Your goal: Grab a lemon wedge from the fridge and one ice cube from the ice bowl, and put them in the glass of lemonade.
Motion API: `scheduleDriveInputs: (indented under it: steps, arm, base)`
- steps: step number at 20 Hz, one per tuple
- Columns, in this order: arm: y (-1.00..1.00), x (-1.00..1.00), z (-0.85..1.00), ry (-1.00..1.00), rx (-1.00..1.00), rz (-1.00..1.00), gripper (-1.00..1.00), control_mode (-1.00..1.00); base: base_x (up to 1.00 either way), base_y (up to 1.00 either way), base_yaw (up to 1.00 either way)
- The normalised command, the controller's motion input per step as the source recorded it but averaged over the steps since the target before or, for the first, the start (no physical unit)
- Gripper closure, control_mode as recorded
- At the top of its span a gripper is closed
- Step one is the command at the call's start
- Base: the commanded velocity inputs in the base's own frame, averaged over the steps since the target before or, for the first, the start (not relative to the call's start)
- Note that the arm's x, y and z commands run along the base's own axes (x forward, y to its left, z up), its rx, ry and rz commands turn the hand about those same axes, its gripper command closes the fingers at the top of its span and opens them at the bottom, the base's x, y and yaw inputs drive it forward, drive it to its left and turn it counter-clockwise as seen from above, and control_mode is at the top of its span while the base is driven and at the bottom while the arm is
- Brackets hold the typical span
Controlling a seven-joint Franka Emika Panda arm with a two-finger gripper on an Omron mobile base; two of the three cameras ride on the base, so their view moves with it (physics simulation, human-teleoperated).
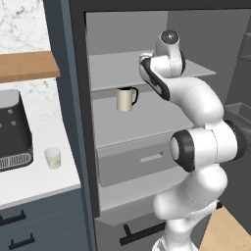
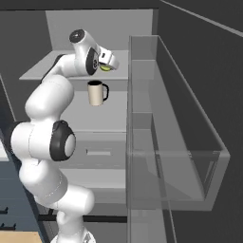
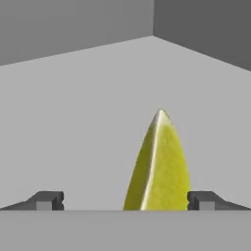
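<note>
The fridge (image 1: 78, 98) stands open, and my arm reaches in over its upper shelf (image 2: 42, 70). A yellow-green lemon wedge (image 3: 162, 166) stands on that pale shelf, rind edge up. My gripper (image 3: 125, 201) is open around it. The wedge sits much closer to the right fingertip (image 3: 201, 200) than to the left one, and no contact is visible. From the right base view the lemon wedge (image 2: 105, 68) peeks out just under the gripper (image 2: 108, 63). The glass of lemonade (image 1: 53, 158) stands on the white counter left of the fridge. The ice bowl is out of view.
A beige mug (image 1: 126, 99) with a dark handle stands on the middle shelf below my hand. A grey drawer (image 1: 137, 162) is under it. The open fridge door with clear bins (image 2: 190, 142) stands on the right. A black coffee machine (image 1: 13, 130) is beside the glass.
</note>
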Motion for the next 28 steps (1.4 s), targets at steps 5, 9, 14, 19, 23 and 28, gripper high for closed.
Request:
scheduleDriveInputs:
  steps: [5, 9, 14, 19, 23, 28]
  arm:
    - [-0.10, 0.15, -0.18, 0.00, 0.00, -0.03, 1.00, -1.00]
    - [-0.15, 0.15, -0.18, 0.00, 0.00, -0.03, 1.00, -1.00]
    - [-0.05, 0.11, -0.04, 0.00, 0.00, 0.00, 1.00, -1.00]
    - [0.02, -0.28, -0.10, 0.00, 0.00, 0.01, 1.00, -1.00]
    - [0.16, -1.00, -0.32, -0.01, 0.00, 0.08, 1.00, -1.00]
    - [0.02, -1.00, 0.00, -0.07, 0.00, 0.08, 1.00, -1.00]
  base:
    - [0.00, 0.00, 0.00]
    - [0.00, 0.00, 0.00]
    - [0.00, 0.00, 0.00]
    - [0.00, 0.00, 0.00]
    - [0.00, 0.00, 0.00]
    - [0.00, 0.00, 0.00]
